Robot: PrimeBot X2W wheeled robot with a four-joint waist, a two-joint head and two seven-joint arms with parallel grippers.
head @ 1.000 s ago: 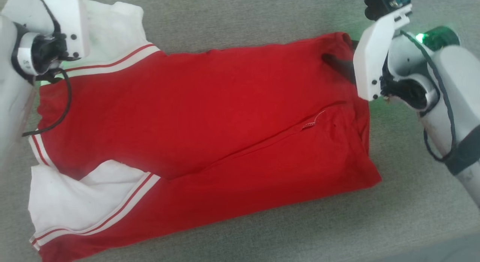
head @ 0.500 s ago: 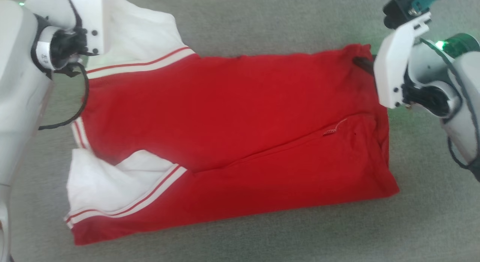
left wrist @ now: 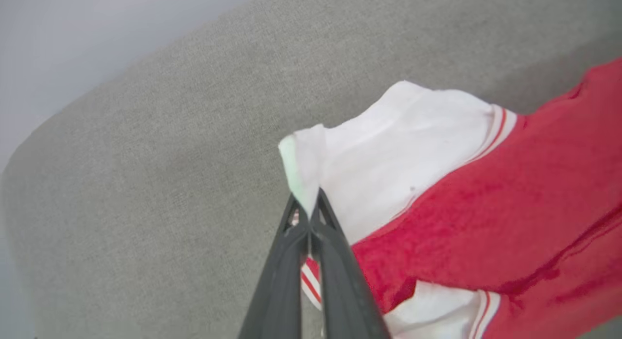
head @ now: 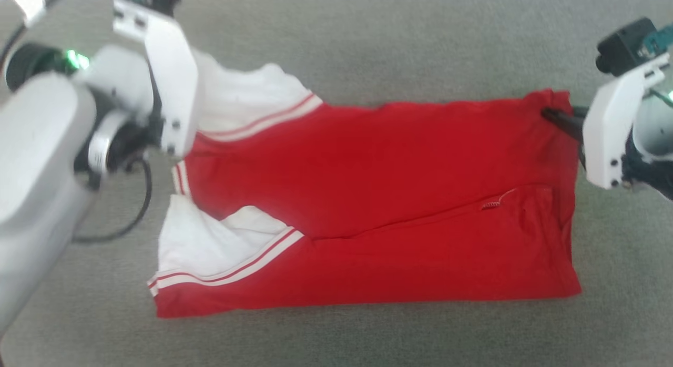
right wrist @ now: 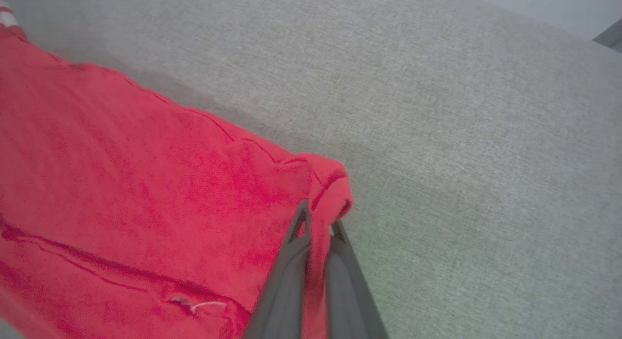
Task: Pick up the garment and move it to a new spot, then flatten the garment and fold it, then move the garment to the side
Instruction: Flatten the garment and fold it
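The garment [head: 378, 188], red with white sleeves and red-and-white striped trim, lies folded lengthwise on a grey fabric surface. My left gripper [left wrist: 307, 208] is shut on the corner of the far white sleeve [left wrist: 379, 149]; in the head view its white wrist plate [head: 168, 83] covers the fingers. My right gripper [right wrist: 318, 220] is shut on the bunched red corner [right wrist: 330, 183] at the garment's far right end, where one dark finger [head: 557, 117] reaches onto the cloth. The near white sleeve [head: 210, 246] lies loose at the lower left.
The grey fabric surface [head: 368, 41] spreads all round the garment. In the left wrist view its curved edge [left wrist: 73, 110] meets a pale background at the upper left. A black cable [head: 136, 209] loops below my left wrist.
The whole head picture has shifted right, so the camera has moved. My right gripper's fingers have closed on the red corner. The left gripper keeps its hold on the white sleeve.
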